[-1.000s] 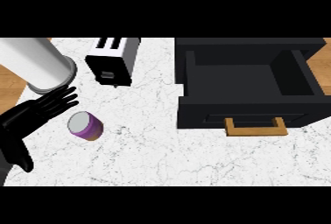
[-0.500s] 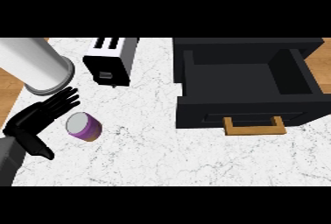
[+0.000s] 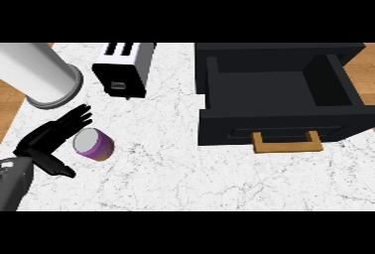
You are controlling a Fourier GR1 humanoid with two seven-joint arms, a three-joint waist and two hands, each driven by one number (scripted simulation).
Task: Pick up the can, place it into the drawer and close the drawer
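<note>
Left hand sits at the lower-left of the surface, fingers straight and spread, thumb out, gripping nothing. Purple can stands upright just right of the palm; contact unclear. Drawer is open at upper right, wooden handle facing front, well apart from the can. Toaster and a grey cylinder sit behind.

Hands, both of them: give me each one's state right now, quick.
Left hand: open, fingers straight, beside the purple can, holding nothing.
Right hand: not in view.
</note>
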